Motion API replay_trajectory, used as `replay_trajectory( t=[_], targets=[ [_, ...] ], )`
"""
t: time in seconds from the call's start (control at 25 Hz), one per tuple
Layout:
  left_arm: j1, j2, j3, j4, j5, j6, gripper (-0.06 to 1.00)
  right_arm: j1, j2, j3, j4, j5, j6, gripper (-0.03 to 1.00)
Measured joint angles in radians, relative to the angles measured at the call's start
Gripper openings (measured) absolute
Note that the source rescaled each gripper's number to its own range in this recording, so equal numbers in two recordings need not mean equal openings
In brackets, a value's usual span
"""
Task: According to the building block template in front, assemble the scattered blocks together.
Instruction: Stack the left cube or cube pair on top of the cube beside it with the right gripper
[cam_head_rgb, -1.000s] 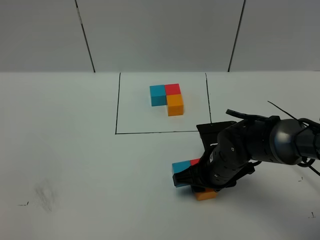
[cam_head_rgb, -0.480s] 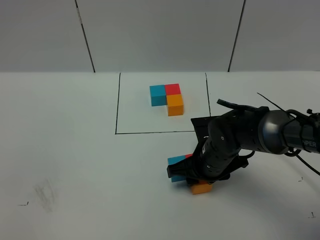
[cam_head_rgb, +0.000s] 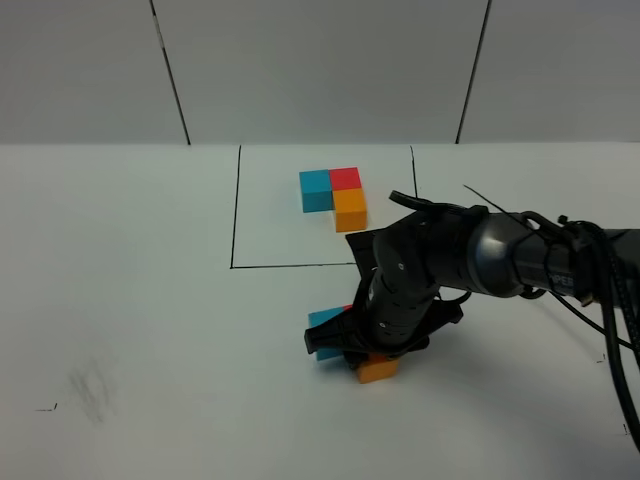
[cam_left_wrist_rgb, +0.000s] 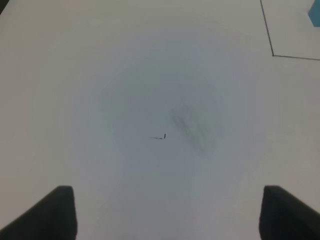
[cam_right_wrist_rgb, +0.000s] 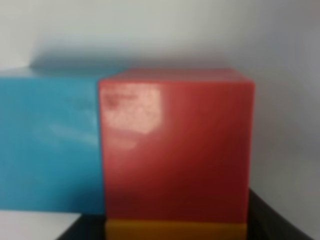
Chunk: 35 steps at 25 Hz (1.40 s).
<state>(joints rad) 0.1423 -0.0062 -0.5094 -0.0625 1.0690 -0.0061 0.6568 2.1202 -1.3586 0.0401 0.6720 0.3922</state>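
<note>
Exterior high: right arm's black wrist sits on top of the loose cubes, so the right gripper (cam_head_rgb: 372, 345) is mostly buried under its own housing; whether its fingers are clamped or apart, cannot tell.
Hidden cubes: plain red cube (cam_head_rgb: 348, 309) shows only a sliver at the wrist's edge; light-blue matte cube (cam_head_rgb: 325, 325) shows its left part; orange matte cube (cam_head_rgb: 377, 369) shows its near face below the wrist.
Cube layout: right wrist view fills with the red cube (cam_right_wrist_rgb: 175, 150), blue (cam_right_wrist_rgb: 50, 145) touching its side, orange (cam_right_wrist_rgb: 175, 230) a thin strip along another edge, cut off by the frame. Close-up is blurred.
Location: the three loose cubes lie on the white tabletop (cam_head_rgb: 150, 300), just outside the near line of the thin black drawn rectangle (cam_head_rgb: 232, 210).
Template: small joined blue-red-orange L-shaped trio (cam_head_rgb: 334, 197) lies inside the rectangle, well apart from the loose cubes, unobstructed.
Left gripper (cam_left_wrist_rgb: 167, 212): two dark fingertips (cam_left_wrist_rgb: 60, 210) spread wide over bare table, nothing between them.
Other: grey smudge (cam_left_wrist_rgb: 192, 125) and a small black tick mark (cam_left_wrist_rgb: 160, 136) under the left wrist; black cables (cam_head_rgb: 600, 300) trail off the right arm.
</note>
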Motion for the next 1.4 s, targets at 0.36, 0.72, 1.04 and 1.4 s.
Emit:
replay_trajectory(
  t=[0.36, 0.72, 1.04, 1.4],
  targets=[
    [0.000, 0.000, 0.000, 0.000, 0.000, 0.000, 0.65, 0.024, 0.082, -0.154, 0.003, 0.057, -0.025, 0.00],
    [0.000, 0.000, 0.000, 0.000, 0.000, 0.000, 0.65, -0.013, 0.089, -0.165, 0.034, 0.057, 0.012, 0.00],
    [0.000, 0.000, 0.000, 0.000, 0.000, 0.000, 0.65, -0.060, 0.092, -0.174, 0.051, 0.077, 0.045, 0.00],
    [0.000, 0.000, 0.000, 0.000, 0.000, 0.000, 0.65, -0.060, 0.092, -0.175, 0.056, 0.070, 0.048, 0.00]
  ],
)
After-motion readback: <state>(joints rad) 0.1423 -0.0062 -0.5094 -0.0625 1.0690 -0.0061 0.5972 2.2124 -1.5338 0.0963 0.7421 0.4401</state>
